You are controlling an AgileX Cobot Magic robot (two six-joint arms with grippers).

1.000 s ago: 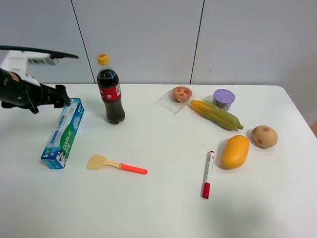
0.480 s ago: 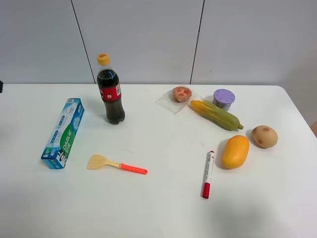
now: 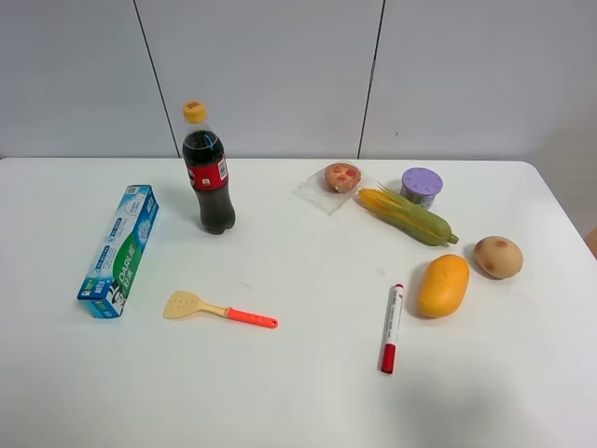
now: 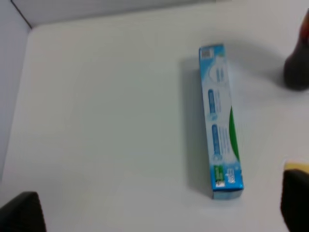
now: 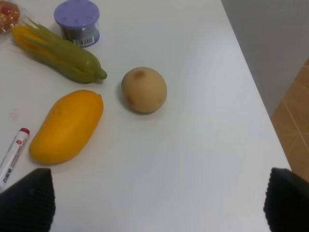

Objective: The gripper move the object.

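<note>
While the high camera shows no arm over the white surface (image 3: 308, 373), the long light-blue-and-green toothpaste box with white lettering (image 3: 119, 249) lies flat near the surface's left edge, its long axis running roughly front to back with a slight tilt. A dark cola bottle with a red label and yellow cap (image 3: 207, 173) stands upright just beside its far end, apart from it; a cream spatula with an orange handle (image 3: 216, 309) lies near its near end, not touching.

In the left wrist view the box (image 4: 220, 122) rests alone on bare surface, well apart from the left tool (image 4: 159, 212), whose two black fingertips (image 4: 23, 212) show only at the frame corners, spread wide with nothing between them. The box sits ahead of the tool, closer to one fingertip than the other.

The right tool (image 5: 157, 200) is likewise spread wide and empty, above a yellow mango (image 5: 66, 126), a round tan potato (image 5: 144, 90) and a green-husked corn cob (image 5: 60, 55).
</note>
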